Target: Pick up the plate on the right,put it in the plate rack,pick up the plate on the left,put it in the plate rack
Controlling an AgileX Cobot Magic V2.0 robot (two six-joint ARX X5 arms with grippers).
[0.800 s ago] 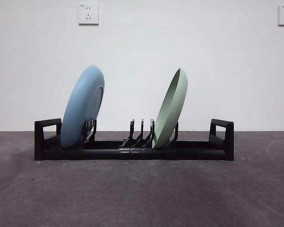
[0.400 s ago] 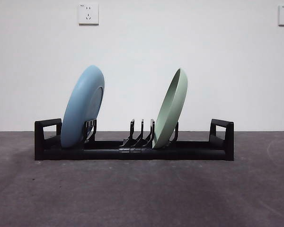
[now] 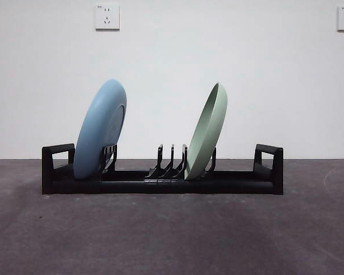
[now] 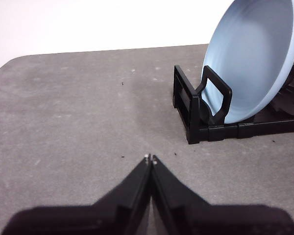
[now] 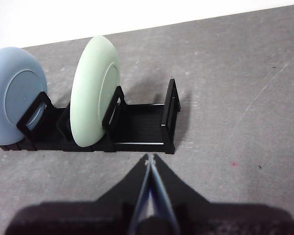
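Gray tabletop [image 3: 172,235] fills the low part of the frame. Mid-frame sits the plate rack [image 3: 160,184] with 2 plates in it: blue plate [image 3: 100,129] at left, green plate [image 3: 207,130] at center. Plates look stiff, smooth and breakable; grab a rim. Left tool [image 4: 150,158] and right tool [image 5: 150,157] are pressed together, holding nothing.
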